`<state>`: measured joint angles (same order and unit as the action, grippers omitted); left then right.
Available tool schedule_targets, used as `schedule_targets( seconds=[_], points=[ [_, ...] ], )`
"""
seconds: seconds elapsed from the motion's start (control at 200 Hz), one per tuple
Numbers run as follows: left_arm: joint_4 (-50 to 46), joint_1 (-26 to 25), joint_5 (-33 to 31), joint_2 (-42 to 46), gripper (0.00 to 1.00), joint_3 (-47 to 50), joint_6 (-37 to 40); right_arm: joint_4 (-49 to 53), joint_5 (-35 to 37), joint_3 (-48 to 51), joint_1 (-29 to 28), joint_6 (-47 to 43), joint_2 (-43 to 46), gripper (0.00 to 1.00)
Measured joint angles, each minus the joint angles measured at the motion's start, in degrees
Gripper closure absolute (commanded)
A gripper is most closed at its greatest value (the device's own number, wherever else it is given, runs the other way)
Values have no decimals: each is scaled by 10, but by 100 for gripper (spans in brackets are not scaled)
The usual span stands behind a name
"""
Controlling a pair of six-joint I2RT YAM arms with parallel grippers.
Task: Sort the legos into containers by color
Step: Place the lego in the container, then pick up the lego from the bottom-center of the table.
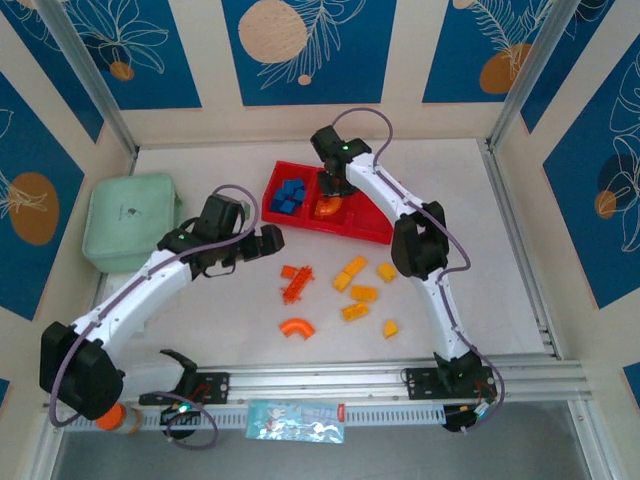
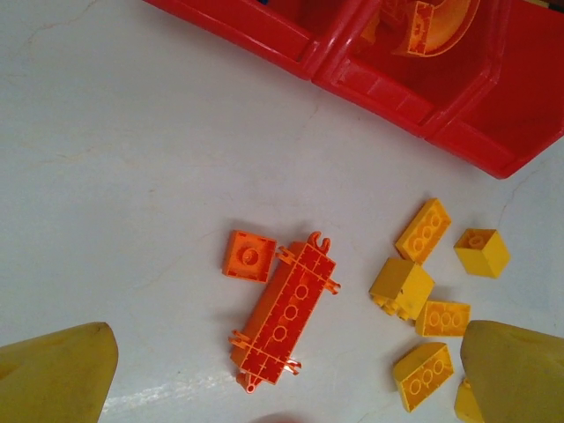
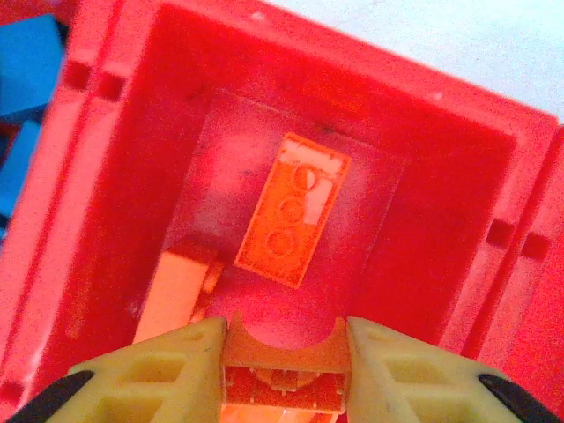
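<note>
Well, right hand (image 3: 284,342) clamps an orange arch (image 3: 283,379) (left hand (image 2: 284,377) spread wide)

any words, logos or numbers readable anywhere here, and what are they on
No text can be read in these pictures.
mint-green pouch: a small dark mark on its top, too small to read.
printed packet: coloured print, too blurred to read.

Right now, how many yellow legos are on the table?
6 yellow legos, loose on the table in front of the red tray: three nearest it, two lower, one farthest from it. The right arm could hide more.
</note>
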<state>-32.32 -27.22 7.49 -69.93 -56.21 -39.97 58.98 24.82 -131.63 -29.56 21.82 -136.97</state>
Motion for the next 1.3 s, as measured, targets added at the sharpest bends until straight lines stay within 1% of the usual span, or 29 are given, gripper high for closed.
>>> schedule_targets(
  seconds=[0.025,0.08,0.215,0.5,0.61,0.84,1.04,1.195,1.3],
  points=[
    [0,1,0,-1,1,0,0,2,2,-6,2,-5,-5,57],
    [1,3,0,-3,1,0,0,6,5,-16,5,-11,-13,49],
    [2,7,0,-4,1,0,0,10,7,-25,9,-25,-20,42],
    [1,12,7,-4,1,-12,6,15,-4,-37,3,-30,-14,38],
    [1,14,7,-3,1,-17,11,15,-9,-23,-9,-30,8,36],
    [-16,18,11,26,1,-17,15,7,-23,92,-53,-18,132,32],
    [-34,19,11,70,1,-4,15,-5,-46,216,-96,26,231,29],
    [-58,21,11,102,1,26,15,-21,-69,317,-138,64,279,28],
    [-78,21,11,125,1,52,14,-30,-89,370,-171,73,296,26]
  ],
)
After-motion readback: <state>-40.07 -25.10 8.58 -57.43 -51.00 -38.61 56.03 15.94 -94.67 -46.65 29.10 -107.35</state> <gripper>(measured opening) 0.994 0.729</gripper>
